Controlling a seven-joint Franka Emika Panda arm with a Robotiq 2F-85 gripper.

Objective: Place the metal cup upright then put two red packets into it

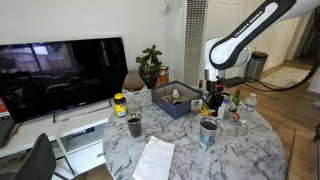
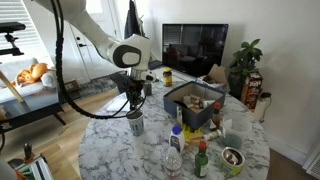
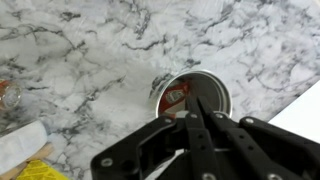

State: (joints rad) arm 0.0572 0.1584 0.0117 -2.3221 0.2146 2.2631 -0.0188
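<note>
In an exterior view: metal cup (image 1: 208, 132) upright on the marble counter (image 1: 245, 150), nearer the front edge than the middle. Gripper (image 1: 211, 104) poised directly above its mouth. Best to descend straight, with no sideways drift toward the blue box (image 1: 176, 100) behind.

In an exterior view from across the counter: same cup, gripper (image 2: 133, 100) just over the cup (image 2: 136, 123), close to the rounded edge. Worth avoiding any knock on the rim there, given the likely lightness of the cup.

Wrist view: looking down into the cup (image 3: 192, 95), with one red packet (image 3: 177, 95) inside against the wall. Jaws drawn together over the opening (image 3: 197, 108). Nothing seen pinched, yet impossible to rule out a thin sachet. Open only with the tips below the rim.
</note>
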